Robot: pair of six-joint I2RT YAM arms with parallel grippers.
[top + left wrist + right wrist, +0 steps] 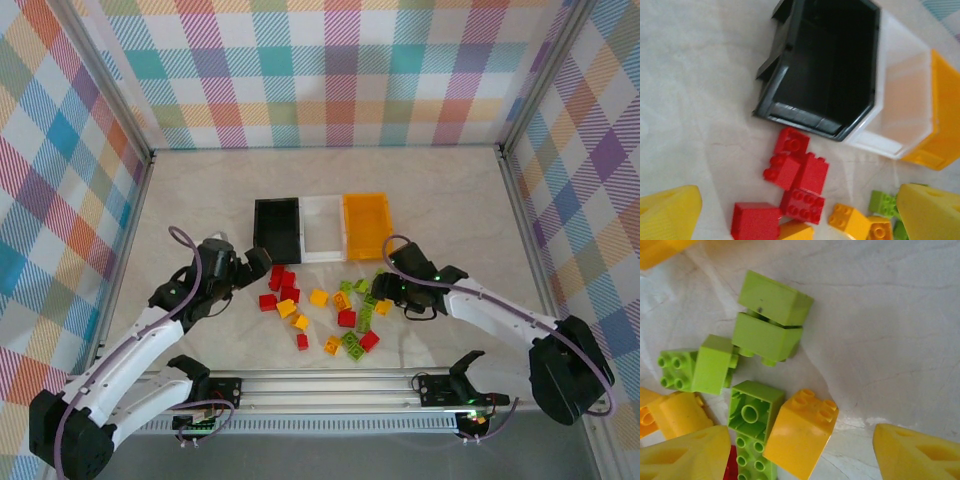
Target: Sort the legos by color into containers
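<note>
The black bin (277, 228), white bin (322, 228) and orange-yellow bin (367, 225) stand side by side at mid table. The legos (320, 310) lie scattered in front of them. My left gripper (250, 280) hovers open at the pile's left end. In the left wrist view the left gripper (800, 220) spans a cluster of red bricks (802, 175), with the black bin (830, 65) just beyond. My right gripper (380, 290) is open over the pile's right end. In the right wrist view the right gripper (805, 455) has a yellow-orange brick (800, 435) between its fingers, untouched, beside lime green bricks (767, 325).
Checked walls enclose the table on three sides. A metal rail (330, 385) runs along the near edge between the arm bases. Bare tabletop (450, 200) lies right of the bins, and more of it left of the black bin.
</note>
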